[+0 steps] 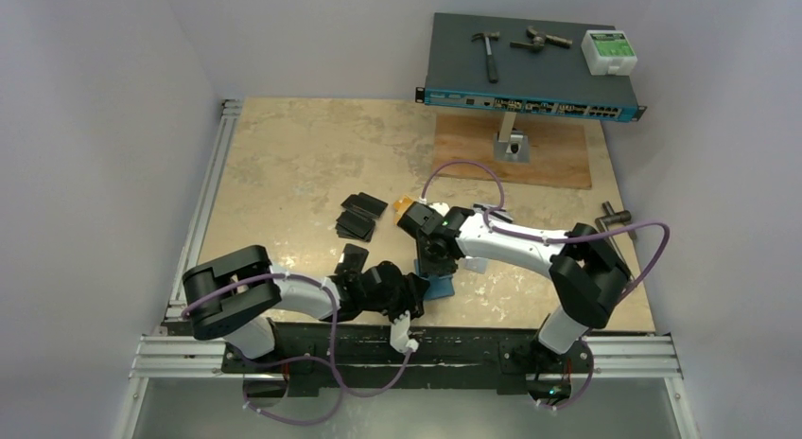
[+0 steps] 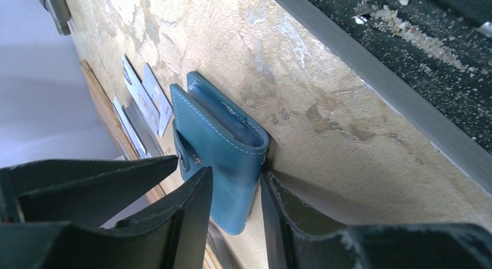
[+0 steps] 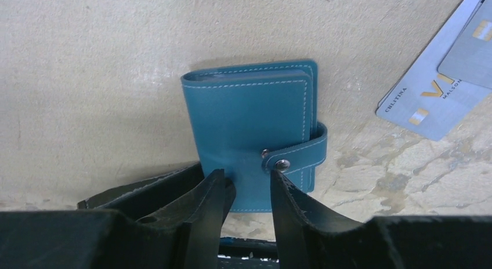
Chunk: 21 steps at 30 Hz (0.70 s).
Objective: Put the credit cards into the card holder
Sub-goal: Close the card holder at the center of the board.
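Note:
The teal card holder (image 3: 249, 124) lies flat and closed near the table's front edge, its snap tab (image 3: 290, 159) unfastened. It also shows in the top view (image 1: 441, 289) and the left wrist view (image 2: 223, 141). My left gripper (image 2: 235, 173) is open. One finger rests by the spine corner and the other sits over the holder's face. My right gripper (image 3: 248, 176) is open, low over the holder's near end, with one fingertip beside the snap. Silver-white cards (image 3: 432, 95) lie just right of the holder. Black cards (image 1: 359, 215) and orange-gold cards (image 1: 405, 205) lie farther back.
A network switch (image 1: 530, 79) with a hammer on it stands on a post over a wooden board (image 1: 549, 155) at the back right. The metal front rail (image 1: 407, 349) runs just in front of the holder. A small metal tool (image 1: 615, 214) lies at the right edge.

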Tool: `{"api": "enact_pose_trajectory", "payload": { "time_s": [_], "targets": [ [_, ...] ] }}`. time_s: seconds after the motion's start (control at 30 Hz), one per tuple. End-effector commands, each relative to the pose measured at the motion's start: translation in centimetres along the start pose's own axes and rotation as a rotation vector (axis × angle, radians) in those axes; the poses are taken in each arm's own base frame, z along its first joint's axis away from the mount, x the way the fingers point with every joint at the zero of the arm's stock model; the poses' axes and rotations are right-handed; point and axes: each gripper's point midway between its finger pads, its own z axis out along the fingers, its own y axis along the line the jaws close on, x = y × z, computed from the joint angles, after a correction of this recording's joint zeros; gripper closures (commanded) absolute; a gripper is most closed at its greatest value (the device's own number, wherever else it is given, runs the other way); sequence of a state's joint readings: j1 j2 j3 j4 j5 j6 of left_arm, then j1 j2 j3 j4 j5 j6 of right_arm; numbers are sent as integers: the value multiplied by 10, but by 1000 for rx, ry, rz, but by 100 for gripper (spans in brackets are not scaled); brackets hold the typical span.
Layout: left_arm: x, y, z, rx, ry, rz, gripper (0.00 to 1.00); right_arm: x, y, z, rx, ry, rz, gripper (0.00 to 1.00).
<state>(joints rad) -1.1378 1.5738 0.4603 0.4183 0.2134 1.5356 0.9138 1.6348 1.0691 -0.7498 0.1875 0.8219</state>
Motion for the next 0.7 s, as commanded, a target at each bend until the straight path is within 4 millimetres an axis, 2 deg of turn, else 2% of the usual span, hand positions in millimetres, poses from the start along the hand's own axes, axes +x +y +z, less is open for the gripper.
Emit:
{"api": "enact_pose_trajectory", "payload": {
  "time_s": [0.0, 0.07, 0.27, 0.53, 0.67],
  "targets": [
    [-2, -93, -6, 330, 6, -76, 66, -8, 2, -13, 66, -58, -35, 64],
    [-1, -94, -5, 334, 8, -74, 69, -8, 1, -16, 100, -70, -43, 58],
    [0, -99, -6, 347, 17, -76, 71, -9, -12, -21, 198, -95, -57, 58],
    [-1, -103, -12, 368, 20, -85, 73, -7, -11, -10, 222, -84, -82, 61],
    [-1, -102, -13, 375, 25, -89, 77, -10, -12, -7, 235, -94, -89, 63]
  ]
}}
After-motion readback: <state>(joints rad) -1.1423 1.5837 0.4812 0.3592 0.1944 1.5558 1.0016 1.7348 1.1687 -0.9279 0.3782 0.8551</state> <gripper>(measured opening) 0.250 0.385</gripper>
